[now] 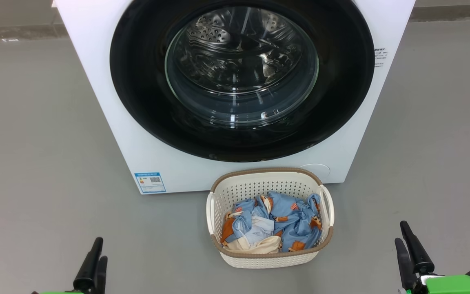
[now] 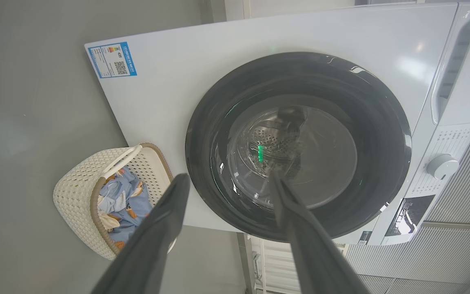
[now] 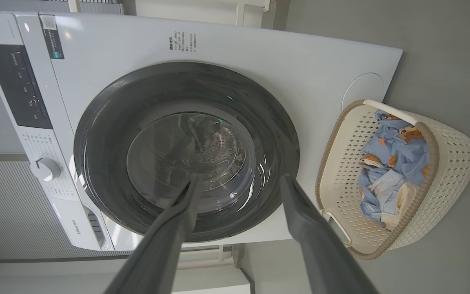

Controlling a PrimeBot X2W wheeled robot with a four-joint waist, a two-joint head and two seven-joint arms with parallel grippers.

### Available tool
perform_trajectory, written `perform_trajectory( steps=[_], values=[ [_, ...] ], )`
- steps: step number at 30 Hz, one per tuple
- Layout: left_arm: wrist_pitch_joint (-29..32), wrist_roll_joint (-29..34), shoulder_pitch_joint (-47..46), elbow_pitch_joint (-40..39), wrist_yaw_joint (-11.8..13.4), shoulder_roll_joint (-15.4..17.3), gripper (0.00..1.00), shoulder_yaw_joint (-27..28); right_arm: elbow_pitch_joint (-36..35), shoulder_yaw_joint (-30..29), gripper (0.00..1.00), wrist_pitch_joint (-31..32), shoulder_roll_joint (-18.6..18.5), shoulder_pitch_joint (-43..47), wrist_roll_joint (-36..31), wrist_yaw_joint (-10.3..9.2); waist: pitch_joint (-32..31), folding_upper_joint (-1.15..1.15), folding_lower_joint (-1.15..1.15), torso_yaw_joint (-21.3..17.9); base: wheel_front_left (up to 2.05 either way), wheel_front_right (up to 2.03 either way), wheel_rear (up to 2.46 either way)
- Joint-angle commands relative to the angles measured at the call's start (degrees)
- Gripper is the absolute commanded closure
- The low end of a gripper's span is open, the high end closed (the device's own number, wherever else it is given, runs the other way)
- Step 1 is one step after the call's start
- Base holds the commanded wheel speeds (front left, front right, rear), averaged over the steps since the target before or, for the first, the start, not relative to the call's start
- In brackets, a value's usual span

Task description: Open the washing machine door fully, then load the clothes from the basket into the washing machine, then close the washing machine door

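**A:** Step one, not started: the round, glossy-black-ringed glass washing machine door (image 1: 241,77) sits shut on the white boxy washing machine (image 1: 169,171). The left gripper (image 1: 100,250) and right gripper (image 1: 400,232) hang low, fingers spread, empty.

**B:** So next, I'd guess, hook the door's edge. Bear-print blue clothes (image 1: 284,220) sit in the cream perforated basket (image 1: 267,171) out front. The left wrist view adds the grey dial knob (image 2: 442,166).

Grey floor (image 1: 35,143), white washing machine (image 1: 92,61) on it, cream basket (image 1: 269,260) just in front
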Motion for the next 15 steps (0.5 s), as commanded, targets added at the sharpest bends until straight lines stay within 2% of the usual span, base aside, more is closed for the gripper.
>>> perform_trajectory(
  steps=[1,15],
  values=[
    [-0.46,1.05,-1.49,-1.98,-0.08,1.34,0.00,0.17,-1.81,0.48,0.00,-0.50,-0.50,-1.03,-1.31,0.02,0.00,0.00,-0.01,0.03,0.00,0.00,0.00],
    [-2.81,11.01,-1.04,-3.80,-0.10,2.03,0.00,-1.05,-2.62,2.09,0.00,-2.85,-1.03,-0.76,-11.80,0.03,0.06,0.00,-0.01,0.25,0.00,0.00,0.00]
  ],
)
